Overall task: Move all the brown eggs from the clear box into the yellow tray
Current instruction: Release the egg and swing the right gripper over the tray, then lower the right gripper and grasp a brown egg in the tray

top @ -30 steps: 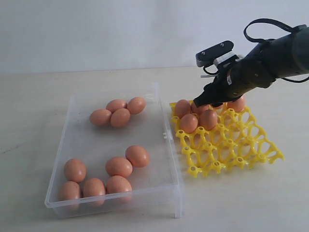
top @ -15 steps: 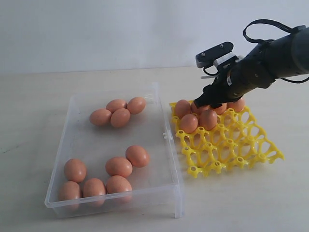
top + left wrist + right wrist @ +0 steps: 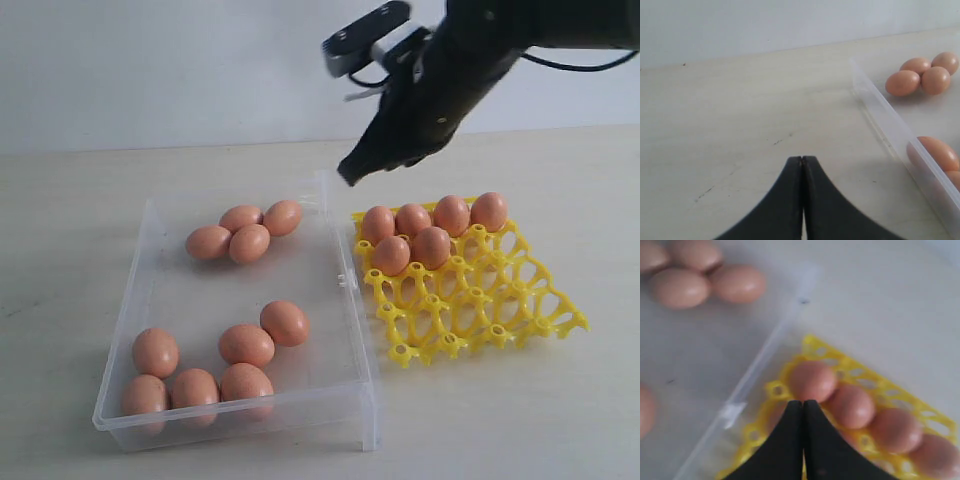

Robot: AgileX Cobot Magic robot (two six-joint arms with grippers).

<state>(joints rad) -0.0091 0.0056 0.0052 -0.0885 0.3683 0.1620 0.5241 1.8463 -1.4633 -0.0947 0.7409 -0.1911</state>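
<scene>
Several brown eggs (image 3: 246, 344) lie in the clear box (image 3: 345, 290), one cluster at the back and one at the front. Several more eggs (image 3: 412, 218) sit in the back two rows of the yellow tray (image 3: 480, 300), right of the box. My right gripper (image 3: 350, 175) hangs shut and empty in the air above the gap between box and tray. In the right wrist view its tips (image 3: 803, 402) are pressed together over the tray's corner egg (image 3: 812, 380). My left gripper (image 3: 802, 159) is shut over bare table beside the box wall (image 3: 890, 130).
The box and tray stand side by side on a pale tabletop (image 3: 60, 250), with a plain wall behind. The tray's front rows of cups (image 3: 470, 320) hold nothing. A small clasp (image 3: 347, 283) sticks out of the box wall facing the tray.
My right gripper has lifted off the tray's back row, swung up and to the left, and its jaws have shut on nothing. The eggs have not moved.
</scene>
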